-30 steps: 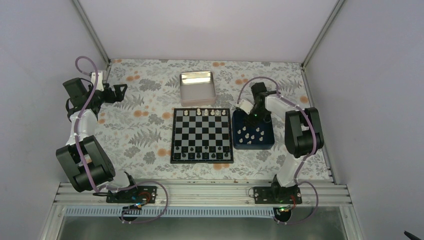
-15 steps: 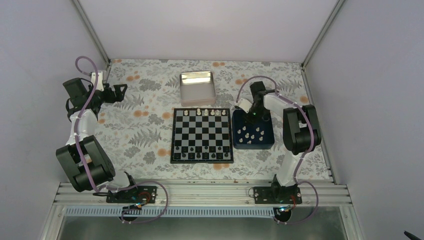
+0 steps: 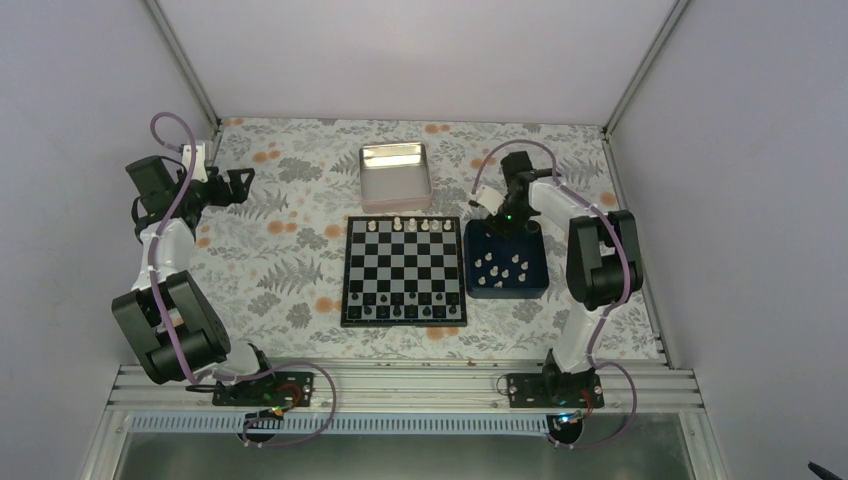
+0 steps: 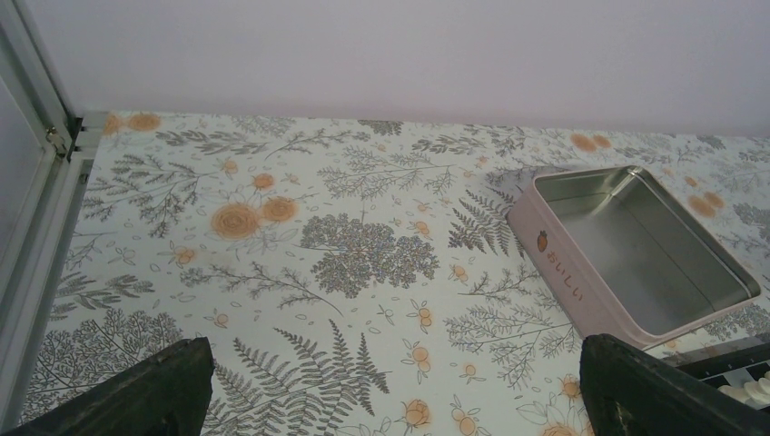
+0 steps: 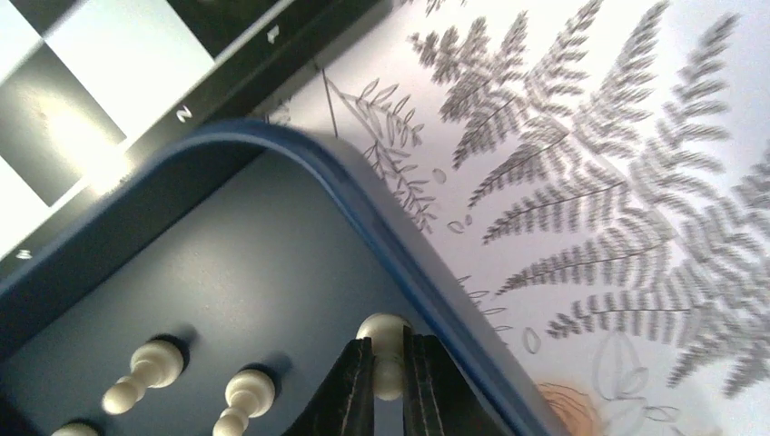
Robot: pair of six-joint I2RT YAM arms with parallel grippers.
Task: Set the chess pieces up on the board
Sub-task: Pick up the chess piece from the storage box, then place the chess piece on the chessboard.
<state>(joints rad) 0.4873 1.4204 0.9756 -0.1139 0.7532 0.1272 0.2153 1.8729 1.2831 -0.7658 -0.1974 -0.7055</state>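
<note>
R gripper [image 5: 389,365] pinching white piece [image 5: 382,329], tin [image 4: 565,271] marked おいしい

The blue tray's far wall [image 5: 427,245] crowds the right gripper [image 5: 389,381], and white pawns [image 5: 145,368] stand close opposite. The middle rows of the board [image 3: 404,270] lie open.

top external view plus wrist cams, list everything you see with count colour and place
board: one, black and white chequered, centre of scene
white chess pieces on board: about six, cream, far row
dark chess pieces: several, dark, near row of board
blue tray: one, dark blue, right of board
white chess pieces in tray: roughly ten, cream, loose
tin: one, silver, empty, beyond board
tablecloth: one, white with grey ferns and orange flowers, under everything
left gripper: one, black, open, far left, holds nothing
right gripper: one, black, closed on one white piece at the tray's far corner nearest the board
</note>
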